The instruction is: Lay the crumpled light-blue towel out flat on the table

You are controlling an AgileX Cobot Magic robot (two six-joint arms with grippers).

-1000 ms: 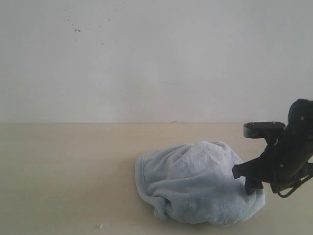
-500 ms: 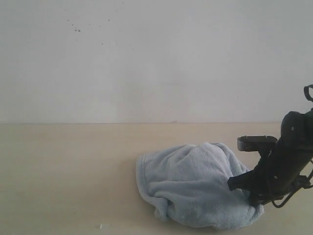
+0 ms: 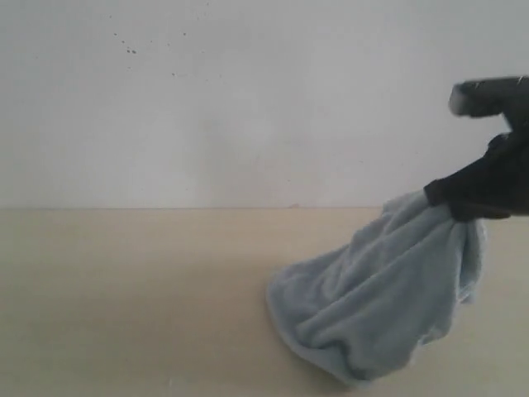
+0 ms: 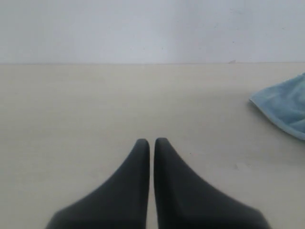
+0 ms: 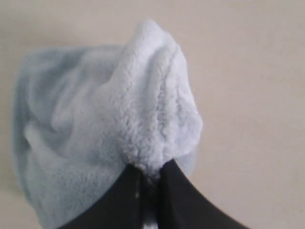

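The light-blue towel (image 3: 380, 302) hangs in a bunched cone at the right of the exterior view, its lower folds still resting on the beige table (image 3: 124, 298). My right gripper (image 3: 450, 207) is shut on the towel's upper fold and holds it lifted above the table. In the right wrist view the fluffy towel (image 5: 95, 129) bulges out from between the pinching right gripper (image 5: 151, 171). My left gripper (image 4: 152, 142) hovers shut and empty over bare table (image 4: 71, 109), with a towel edge (image 4: 283, 107) off to its side. No tag shows.
A white wall (image 3: 248, 99) rises behind the table's far edge. Bare tabletop stretches to the left of the towel in the exterior view.
My right gripper closed on the towel's right side and rose up and to the right, pulling the heap into a stretched cone; the towel's left edge slid rightward.
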